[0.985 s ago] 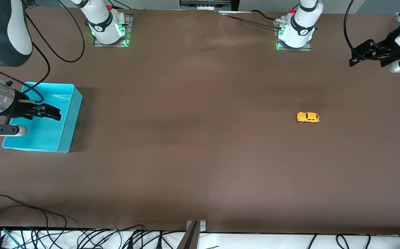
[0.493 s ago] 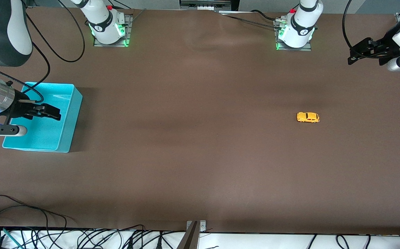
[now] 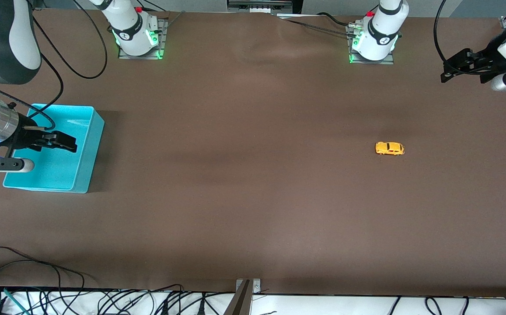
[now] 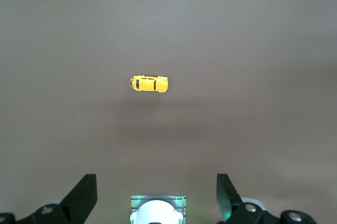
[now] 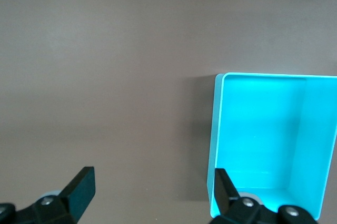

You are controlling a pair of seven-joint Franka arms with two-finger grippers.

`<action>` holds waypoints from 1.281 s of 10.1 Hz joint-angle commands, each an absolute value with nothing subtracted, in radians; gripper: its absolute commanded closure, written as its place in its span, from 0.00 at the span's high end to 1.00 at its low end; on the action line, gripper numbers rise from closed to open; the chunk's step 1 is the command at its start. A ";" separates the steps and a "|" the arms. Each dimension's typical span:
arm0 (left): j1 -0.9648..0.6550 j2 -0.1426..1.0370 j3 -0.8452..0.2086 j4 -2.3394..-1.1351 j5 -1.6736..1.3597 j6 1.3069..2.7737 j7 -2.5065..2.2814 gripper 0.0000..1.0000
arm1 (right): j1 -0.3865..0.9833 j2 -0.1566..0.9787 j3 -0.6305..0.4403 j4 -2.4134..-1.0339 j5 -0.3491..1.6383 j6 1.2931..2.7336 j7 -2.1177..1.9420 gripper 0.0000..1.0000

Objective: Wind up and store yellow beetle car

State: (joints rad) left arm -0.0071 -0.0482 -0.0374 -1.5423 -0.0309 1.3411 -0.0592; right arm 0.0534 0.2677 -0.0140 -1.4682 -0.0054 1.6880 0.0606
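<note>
The yellow beetle car (image 3: pixel 389 148) stands alone on the brown table toward the left arm's end, and it also shows in the left wrist view (image 4: pixel 149 83). My left gripper (image 3: pixel 445 72) hangs open and empty in the air near that end's table edge, well apart from the car. In its own view the left gripper (image 4: pixel 155 193) has both fingers spread wide. At the right arm's end, my right gripper (image 3: pixel 71 145) hovers open over the turquoise bin (image 3: pixel 90 148). The right gripper (image 5: pixel 152 184) holds nothing, and the bin (image 5: pixel 218 129) looks empty inside.
The two arm bases (image 3: pixel 137 37) (image 3: pixel 374 41) with green lights stand along the table edge farthest from the front camera. Loose cables (image 3: pixel 104 302) and a metal bracket (image 3: pixel 247 286) lie along the edge nearest it. Open brown tabletop stretches between bin and car.
The left arm's hand has stayed practically still. The car, the bin and the right gripper are where they were.
</note>
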 commanded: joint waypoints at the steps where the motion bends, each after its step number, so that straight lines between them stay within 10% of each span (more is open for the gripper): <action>1: 0.002 -0.055 -0.040 -1.551 -0.051 1.353 -0.066 1.00 | 0.048 0.255 -0.011 -1.463 -0.017 1.677 0.049 1.00; 13: 0.000 -0.054 -0.038 -1.551 -0.046 1.353 -0.067 1.00 | 0.048 0.255 -0.025 -1.462 -0.015 1.677 0.051 1.00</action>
